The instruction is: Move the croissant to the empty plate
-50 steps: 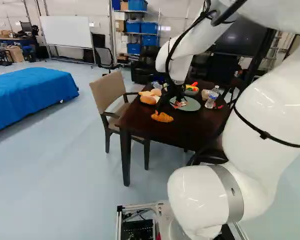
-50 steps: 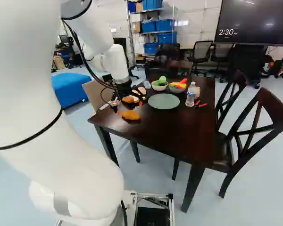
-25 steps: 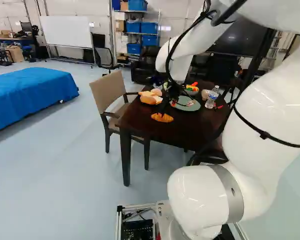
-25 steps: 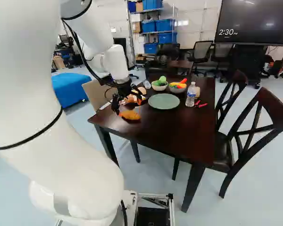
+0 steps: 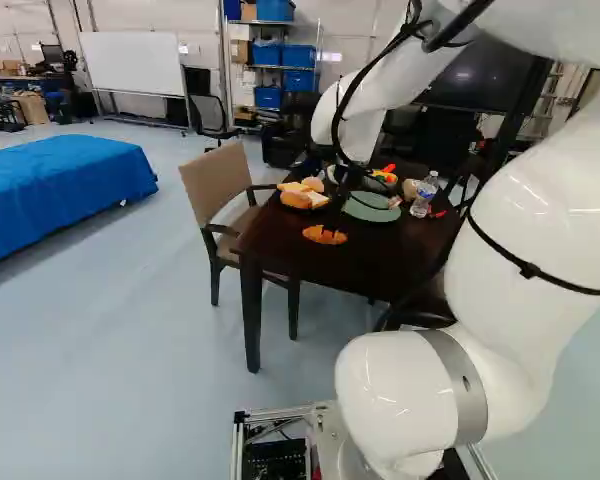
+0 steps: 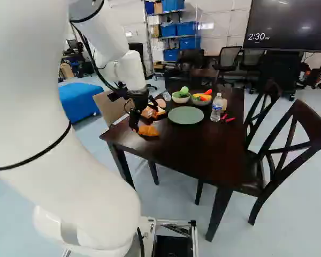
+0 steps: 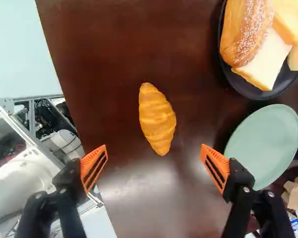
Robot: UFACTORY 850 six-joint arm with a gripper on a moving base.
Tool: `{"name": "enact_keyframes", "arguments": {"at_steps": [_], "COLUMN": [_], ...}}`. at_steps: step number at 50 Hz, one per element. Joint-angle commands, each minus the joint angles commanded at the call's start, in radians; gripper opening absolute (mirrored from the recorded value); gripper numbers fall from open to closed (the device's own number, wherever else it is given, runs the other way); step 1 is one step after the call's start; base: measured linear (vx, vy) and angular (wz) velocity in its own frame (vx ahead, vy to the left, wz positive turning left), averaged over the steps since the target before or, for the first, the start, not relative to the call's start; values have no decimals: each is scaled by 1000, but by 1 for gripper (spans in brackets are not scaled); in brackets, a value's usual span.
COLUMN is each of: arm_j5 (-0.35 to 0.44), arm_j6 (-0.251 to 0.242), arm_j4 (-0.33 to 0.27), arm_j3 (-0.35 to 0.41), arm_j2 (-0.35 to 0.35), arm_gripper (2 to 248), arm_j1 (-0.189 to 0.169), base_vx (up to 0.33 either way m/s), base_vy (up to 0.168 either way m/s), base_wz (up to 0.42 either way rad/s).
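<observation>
Croissant [image 7: 158, 119] lies on the table [image 6: 203, 144], near left part, just ahead of the gripper [image 7: 156, 161] and about centred on the gap. Gripper's released, fingers wide apart, nothing held. Long axis runs roughly square to the fingers' closing, slight slant, so closing should pinch its short width; we judge a small forward move plus lowering. Plate [image 7: 265, 141] sits farther right, bread dish [image 7: 246, 91] beyond the croissant.

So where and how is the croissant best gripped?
Probably from above, across its thick middle, one finger on each long side. The croissant lies on the table, longer than wide and tapering at both ends, where a grip might slip. The gripper stands open roughly across its length, so little turning seems needed.
</observation>
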Motion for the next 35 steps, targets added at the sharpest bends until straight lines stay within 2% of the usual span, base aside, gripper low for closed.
{"name": "enact_keyframes", "arguments": {"at_steps": [13, 35], "arm_j5": [0, 0], "arm_j6": [-140, -142], "arm_j4": [0, 0], "arm_j3": [0, 0], "arm_j2": [0, 0], "arm_gripper": [247, 247], "arm_j1": [0, 0], "base_vx": [0, 0], "base_vy": [0, 0], "base_wz": [0, 0]}}
